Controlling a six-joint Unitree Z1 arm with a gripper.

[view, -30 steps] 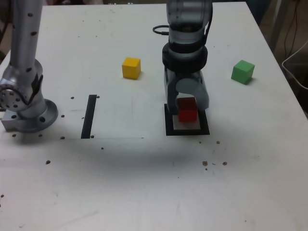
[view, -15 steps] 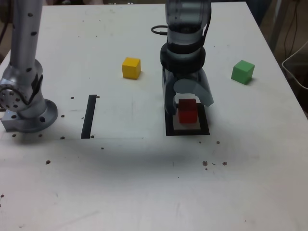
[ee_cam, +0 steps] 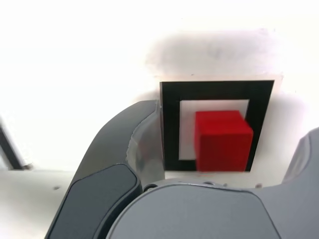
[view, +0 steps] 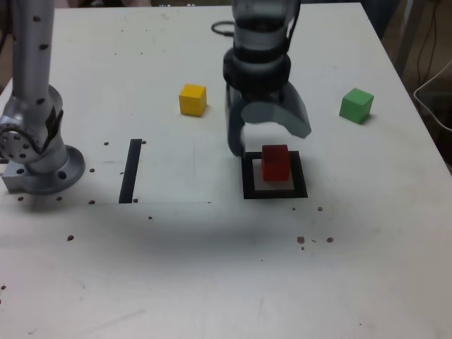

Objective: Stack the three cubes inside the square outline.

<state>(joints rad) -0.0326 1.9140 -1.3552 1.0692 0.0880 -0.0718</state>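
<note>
Gaping and empty, the tool [view: 270, 141] is hovering near the red cube [view: 275, 164], which is sitting inside the black square outline [view: 299, 176] and looking light, stiff and matte enough that I am favouring opposite side faces, squeezing gently.

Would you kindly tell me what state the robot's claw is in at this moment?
Claw: open, holding nothing; the red cube sits free of it inside the square outline.
</note>
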